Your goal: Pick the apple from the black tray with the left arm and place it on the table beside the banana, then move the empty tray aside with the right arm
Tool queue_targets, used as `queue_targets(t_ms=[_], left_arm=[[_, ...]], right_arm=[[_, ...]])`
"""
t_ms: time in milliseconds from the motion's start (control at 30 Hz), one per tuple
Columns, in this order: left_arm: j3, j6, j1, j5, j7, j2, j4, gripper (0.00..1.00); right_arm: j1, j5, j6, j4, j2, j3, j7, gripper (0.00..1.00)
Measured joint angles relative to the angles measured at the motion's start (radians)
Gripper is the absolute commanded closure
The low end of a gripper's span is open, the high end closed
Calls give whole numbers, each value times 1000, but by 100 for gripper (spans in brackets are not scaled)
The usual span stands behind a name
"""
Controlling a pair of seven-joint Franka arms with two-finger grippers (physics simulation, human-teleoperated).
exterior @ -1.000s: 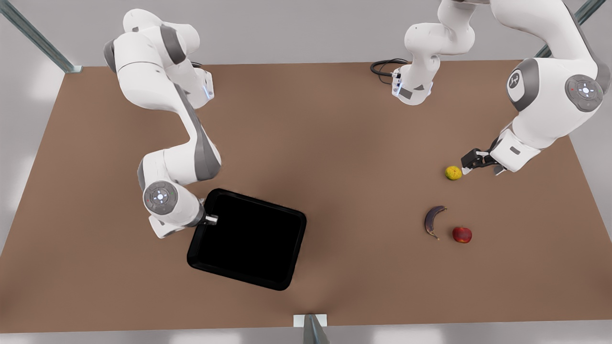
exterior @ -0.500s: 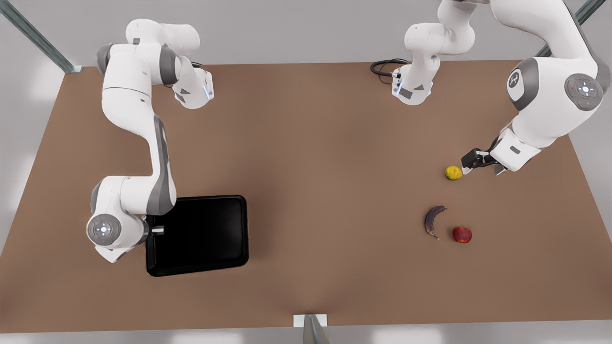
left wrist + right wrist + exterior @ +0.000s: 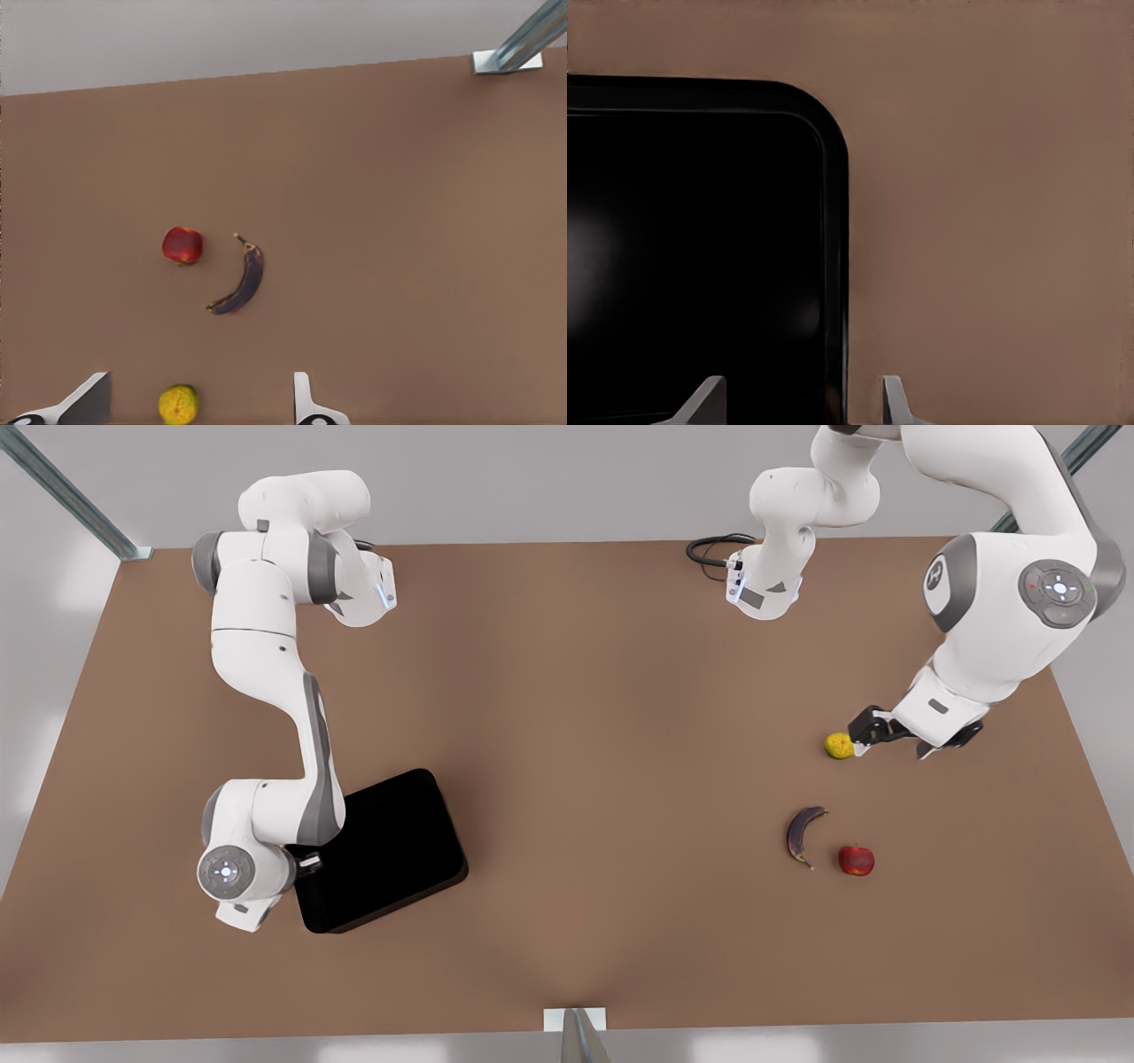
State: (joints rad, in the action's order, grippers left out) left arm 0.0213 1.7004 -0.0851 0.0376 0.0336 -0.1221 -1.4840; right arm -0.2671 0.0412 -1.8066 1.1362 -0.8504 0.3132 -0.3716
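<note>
Black tray (image 3: 390,850) sits skewed at the front view's left, long axis diagonal, rim between the spread fingers of the right gripper (image 3: 308,861); left gripper (image 3: 858,737) open over the yellow-green fruit (image 3: 838,746), apple (image 3: 856,860) beside the banana (image 3: 803,834) on the table (image 3: 585,717).

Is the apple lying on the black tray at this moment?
No, the apple rests on the table beside the banana, far from the black tray, which holds nothing.
</note>
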Motion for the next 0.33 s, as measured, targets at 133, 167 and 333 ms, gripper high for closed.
queue_targets(t_ms=[133, 167, 333], left_arm=[[-1, -1, 4, 3, 0, -2, 0, 0], [-1, -1, 4, 3, 0, -2, 0, 0], [-2, -1, 3, 4, -1, -2, 0, 0]], right_arm=[[-13, 5, -8, -6, 170, -16, -42, 0], [-19, 9, 1, -6, 237, -32, -49, 0], [-34, 24, 52, -6, 368, -72, -65, 0]])
